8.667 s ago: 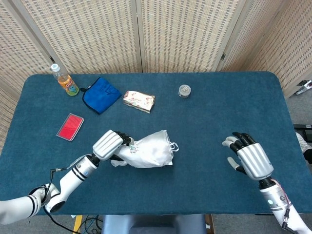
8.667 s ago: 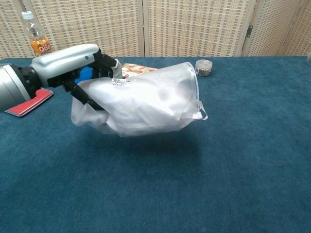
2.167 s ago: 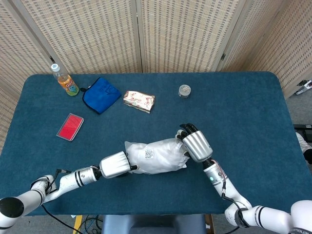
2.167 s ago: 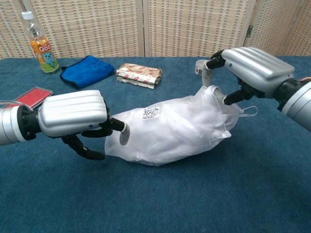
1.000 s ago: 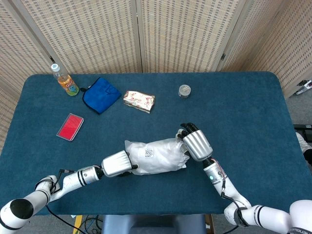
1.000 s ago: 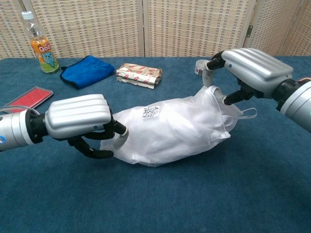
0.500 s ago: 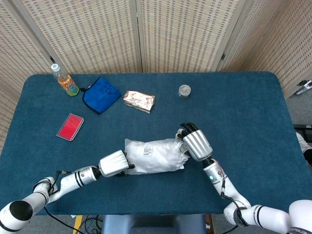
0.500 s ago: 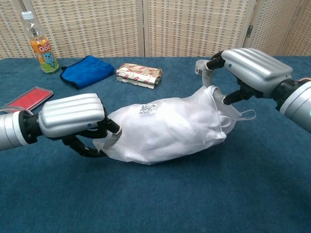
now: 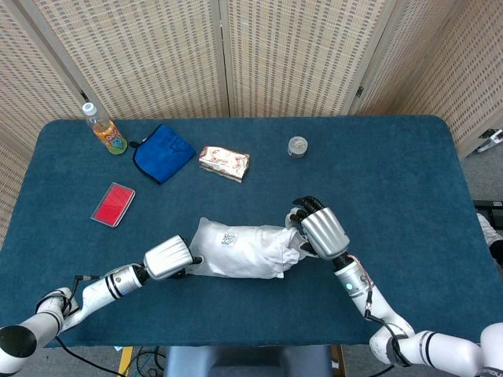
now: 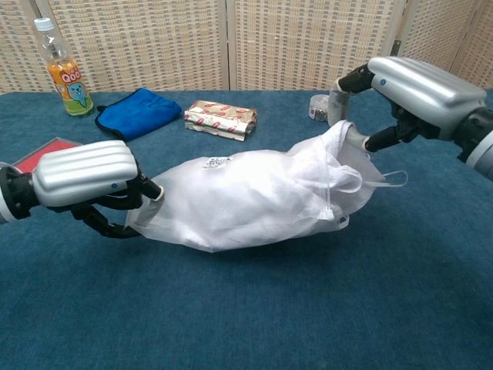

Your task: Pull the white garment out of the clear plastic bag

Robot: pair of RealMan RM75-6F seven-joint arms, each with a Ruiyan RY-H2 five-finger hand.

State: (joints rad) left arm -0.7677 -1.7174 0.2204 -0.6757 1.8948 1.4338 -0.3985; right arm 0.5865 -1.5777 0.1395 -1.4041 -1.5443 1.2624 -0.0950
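A clear plastic bag (image 9: 236, 251) (image 10: 231, 200) with the white garment (image 10: 327, 166) inside lies stretched across the blue table. A small label (image 9: 229, 239) sits on its top. My left hand (image 9: 167, 258) (image 10: 81, 183) grips the bag's closed left end. My right hand (image 9: 324, 231) (image 10: 416, 89) pinches white fabric at the bag's open right end, where the garment bulges out a little and a thin loop (image 10: 389, 180) trails off.
Along the table's far side stand an orange drink bottle (image 9: 104, 129), a folded blue cloth (image 9: 162, 151), a patterned packet (image 9: 224, 162) and a small round tin (image 9: 297, 146). A red flat case (image 9: 113, 204) lies at the left.
My left hand has drawn the bag's end further left and my right hand has shifted slightly right, so the bag is stretched longer. White fabric now shows more at the open end.
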